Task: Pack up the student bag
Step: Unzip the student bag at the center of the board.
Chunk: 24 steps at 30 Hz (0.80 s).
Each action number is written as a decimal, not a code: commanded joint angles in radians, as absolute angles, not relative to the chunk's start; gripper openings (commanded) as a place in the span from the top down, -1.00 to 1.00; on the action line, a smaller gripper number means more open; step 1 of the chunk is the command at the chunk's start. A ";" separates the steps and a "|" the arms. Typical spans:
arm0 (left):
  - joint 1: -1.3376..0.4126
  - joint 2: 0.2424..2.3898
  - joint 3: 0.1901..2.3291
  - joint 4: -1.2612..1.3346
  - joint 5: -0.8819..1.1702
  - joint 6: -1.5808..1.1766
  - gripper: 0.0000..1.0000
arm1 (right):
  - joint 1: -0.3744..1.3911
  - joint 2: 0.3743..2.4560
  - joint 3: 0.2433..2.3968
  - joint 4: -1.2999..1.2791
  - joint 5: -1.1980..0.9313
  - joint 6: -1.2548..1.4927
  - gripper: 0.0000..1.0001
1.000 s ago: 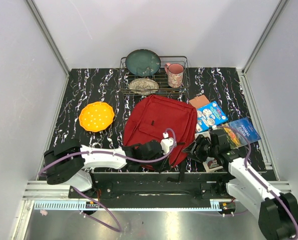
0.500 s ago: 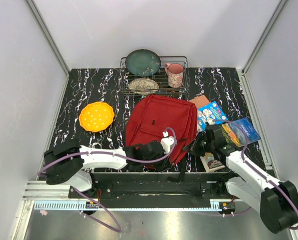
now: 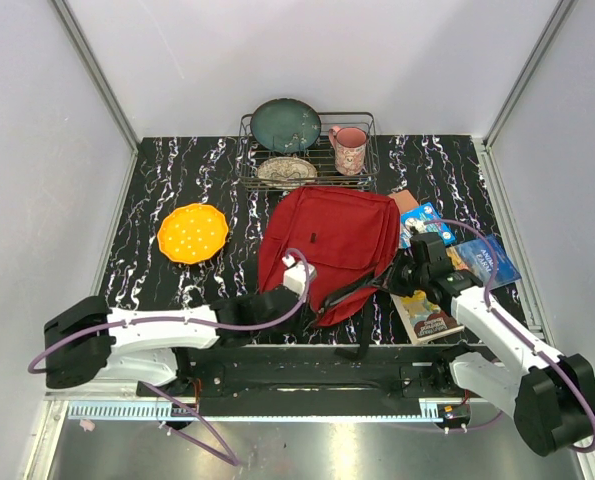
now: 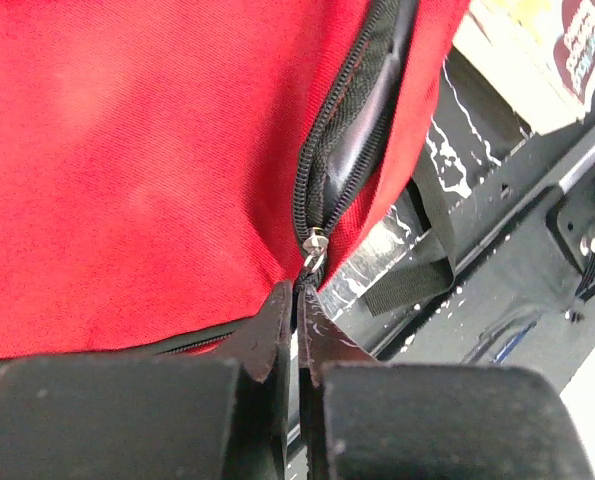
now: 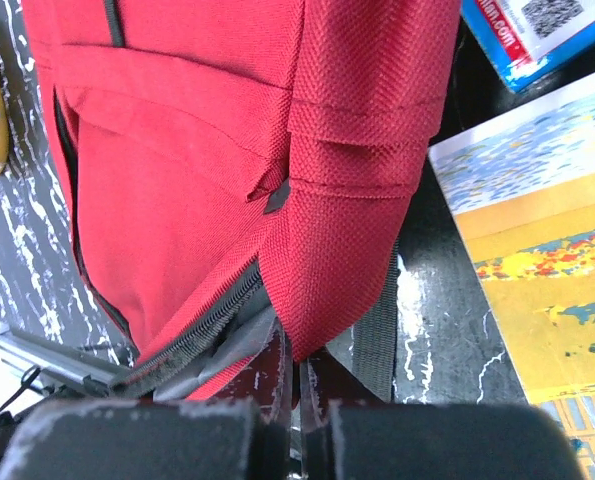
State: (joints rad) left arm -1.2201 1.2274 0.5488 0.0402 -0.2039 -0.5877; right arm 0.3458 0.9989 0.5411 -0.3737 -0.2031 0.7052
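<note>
The student bag (image 3: pixel 327 235) lay flat at mid-worktop, its lower end at the near edge. The left gripper (image 4: pixel 299 335) was fully closed, pinching the zipper pull (image 4: pixel 313 246) by its tip only. The right gripper (image 5: pixel 297 372) was closed on the bag's fabric corner beside the part-open zip. Risks noted: the shallow pinch could slip off the pull. The fabric could also slide from the right jaws, letting the bag drag toward the books (image 3: pixel 480 262) instead of unzipping.

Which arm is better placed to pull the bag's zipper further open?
Left. The left gripper is shut on the zipper pull; the right gripper only pinches the bag at its edge, likely bracing it.
</note>
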 commanded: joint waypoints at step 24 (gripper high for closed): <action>-1.218 1.239 0.600 -0.063 -0.190 -0.568 1.00 | 0.311 0.730 0.391 -0.223 -0.480 1.004 -0.08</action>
State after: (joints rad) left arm -1.2171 1.2217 0.5453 -0.1226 -0.2363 -0.6125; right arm 0.2813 0.6971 0.4446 -0.3431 -0.3916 0.8650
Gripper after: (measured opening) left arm 0.026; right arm 0.553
